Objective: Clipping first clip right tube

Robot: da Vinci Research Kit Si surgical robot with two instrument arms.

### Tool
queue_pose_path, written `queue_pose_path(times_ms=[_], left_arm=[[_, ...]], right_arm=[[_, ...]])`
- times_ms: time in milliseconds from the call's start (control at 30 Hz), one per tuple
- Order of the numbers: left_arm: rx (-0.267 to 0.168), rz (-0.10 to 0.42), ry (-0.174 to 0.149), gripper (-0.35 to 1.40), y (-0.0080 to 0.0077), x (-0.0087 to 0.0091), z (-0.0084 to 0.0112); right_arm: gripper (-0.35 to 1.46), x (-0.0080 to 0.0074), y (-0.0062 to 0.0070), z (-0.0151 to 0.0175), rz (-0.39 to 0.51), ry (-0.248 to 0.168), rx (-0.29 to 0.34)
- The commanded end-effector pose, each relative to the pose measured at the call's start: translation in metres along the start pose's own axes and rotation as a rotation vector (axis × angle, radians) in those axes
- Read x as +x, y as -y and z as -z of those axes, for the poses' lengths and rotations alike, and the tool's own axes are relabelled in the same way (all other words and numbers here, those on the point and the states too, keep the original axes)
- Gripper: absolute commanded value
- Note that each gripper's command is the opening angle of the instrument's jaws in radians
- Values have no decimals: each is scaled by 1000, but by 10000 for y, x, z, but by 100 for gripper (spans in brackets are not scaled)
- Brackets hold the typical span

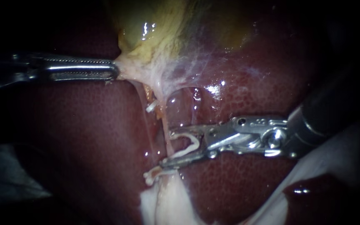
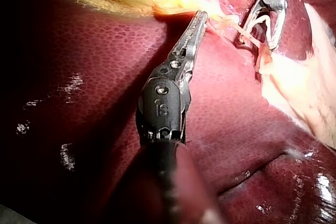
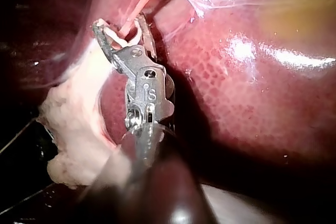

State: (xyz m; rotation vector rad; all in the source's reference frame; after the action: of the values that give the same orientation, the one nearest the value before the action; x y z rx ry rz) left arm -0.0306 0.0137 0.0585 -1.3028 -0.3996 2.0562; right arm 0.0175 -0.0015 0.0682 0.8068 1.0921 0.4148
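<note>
My left instrument point(image 1: 116, 71) comes in from the left, jaws shut on the pale neck of the yellow gallbladder point(image 1: 155, 29), pulling it sideways; the left wrist view shows the same hold point(image 2: 203, 17). Two thin tubes run down from the neck. The right tube point(image 1: 166, 125) passes between the jaws of my right instrument point(image 1: 168, 149), which stand wide apart and carry a white clip point(image 1: 191, 143) bent open around the tube. In the right wrist view the instrument point(image 3: 119, 24) straddles that pinkish tube point(image 3: 134, 10) with the clip point(image 3: 118, 37) seated in it.
Dark red liver point(image 1: 84, 137) lies all around. A small white clip point(image 1: 151, 106) sits on the left tube, and another white piece point(image 1: 150, 175) shows lower down. Pale fatty tissue point(image 1: 165, 204) lies under the jaws, with white sheet point(image 1: 321, 166) at lower right.
</note>
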Motion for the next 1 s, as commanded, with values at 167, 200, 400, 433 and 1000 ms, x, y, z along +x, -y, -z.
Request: queue_pose_path(times_ms=[167,200,400,433,1000], left_arm=[[1,0,0,-35,0,0,-1],[1,0,0,-35,0,0,-1],[1,0,0,-35,0,0,-1],[1,0,0,-35,0,0,-1],[2,1,0,-35,-1,1,-3]], right_arm=[[50,-1,2,-6,-62,-65,92],[50,-1,3,-6,-74,-80,110],[49,2,13,-11,-128,-150,217],[49,3,16,-11,-131,-153,225],[5,7,27,-11,-144,-160,258]])
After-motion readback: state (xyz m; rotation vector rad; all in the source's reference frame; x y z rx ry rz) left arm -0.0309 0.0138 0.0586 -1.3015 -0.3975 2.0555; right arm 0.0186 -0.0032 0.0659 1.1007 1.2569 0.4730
